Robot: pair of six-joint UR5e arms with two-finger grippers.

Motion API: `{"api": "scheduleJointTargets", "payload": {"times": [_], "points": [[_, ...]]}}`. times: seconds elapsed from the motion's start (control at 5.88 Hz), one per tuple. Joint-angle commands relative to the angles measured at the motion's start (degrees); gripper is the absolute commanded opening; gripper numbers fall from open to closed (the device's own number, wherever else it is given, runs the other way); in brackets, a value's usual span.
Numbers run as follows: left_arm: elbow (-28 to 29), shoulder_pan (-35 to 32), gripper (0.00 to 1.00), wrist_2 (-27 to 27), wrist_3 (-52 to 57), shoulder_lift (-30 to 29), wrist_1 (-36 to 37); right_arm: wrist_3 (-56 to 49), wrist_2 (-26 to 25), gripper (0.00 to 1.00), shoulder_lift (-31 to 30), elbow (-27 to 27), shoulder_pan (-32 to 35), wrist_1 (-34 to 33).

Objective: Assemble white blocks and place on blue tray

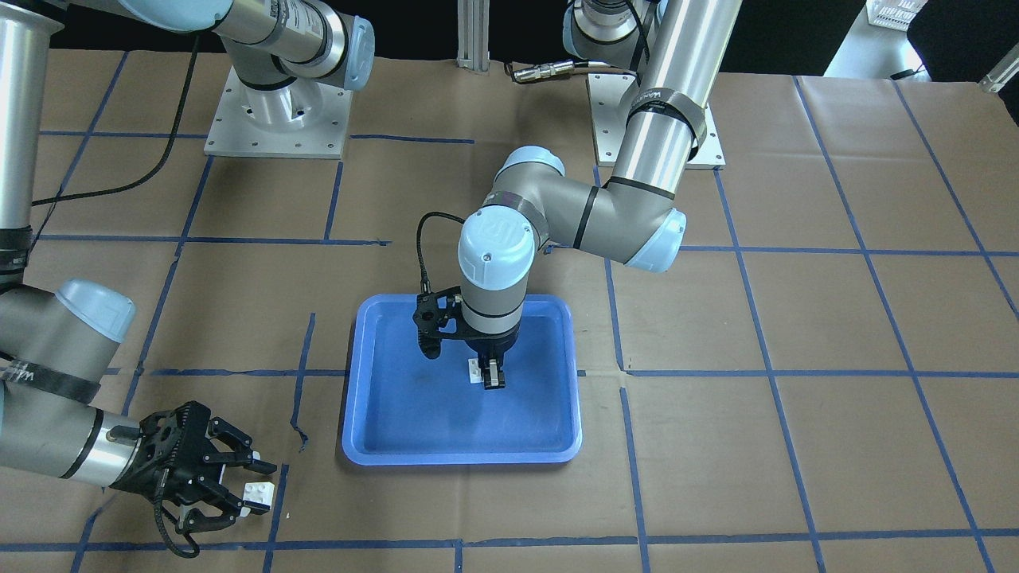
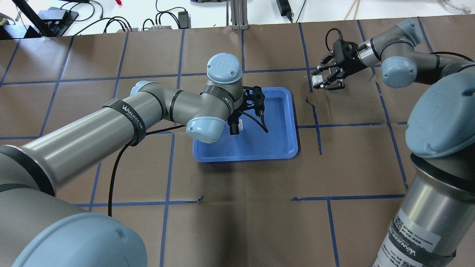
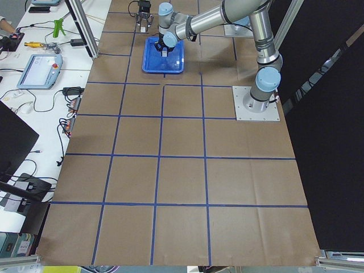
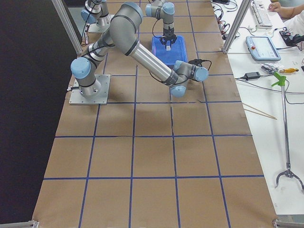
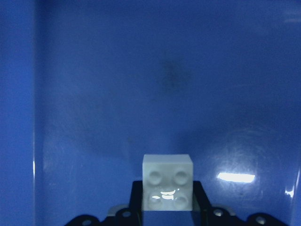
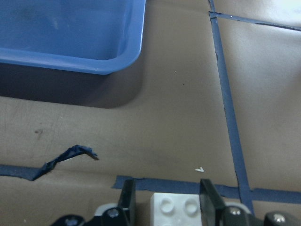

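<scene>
The black strap [image 2: 128,115] around the left arm [image 2: 74,144], on the robot's-left side of the blue tray [image 2: 256,146], reads "WANJEED", the same word stands on another strap [image 2: 413,249] low on the right arm [image 2: 426,207], well off the tray's opposite side, and the round joint cap [image 1: 495,239] above the tray bears a "UR" mark.

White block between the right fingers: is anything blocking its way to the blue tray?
Nothing visible does: only bare paper and a curled scrap of blue tape lie between the white block and the blue tray.
</scene>
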Motion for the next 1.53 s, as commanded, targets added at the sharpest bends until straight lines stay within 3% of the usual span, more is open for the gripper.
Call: {"api": "scheduleJointTargets", "payload": {"times": [0.0,0.85,1.02,1.36], "points": [[-0.9,0.7,0.14,-0.1,-0.1,-0.3,0.2,0.0,0.1,0.60,0.4,-1.2,0.0,0.0],[-0.7,0.4,0.14,-1.9,0.6,0.0,1.4,2.2,0.0,0.56,1.4,-1.5,-0.1,0.1],[-0.8,0.5,0.17,-2.0,0.5,-0.3,1.4,2.2,0.0,0.43,1.3,-1.5,-0.1,0.0],[-0.8,0.5,0.32,-1.9,0.4,-0.4,1.3,2.1,0.0,0.32,1.3,-1.9,-0.1,0.0]]}}
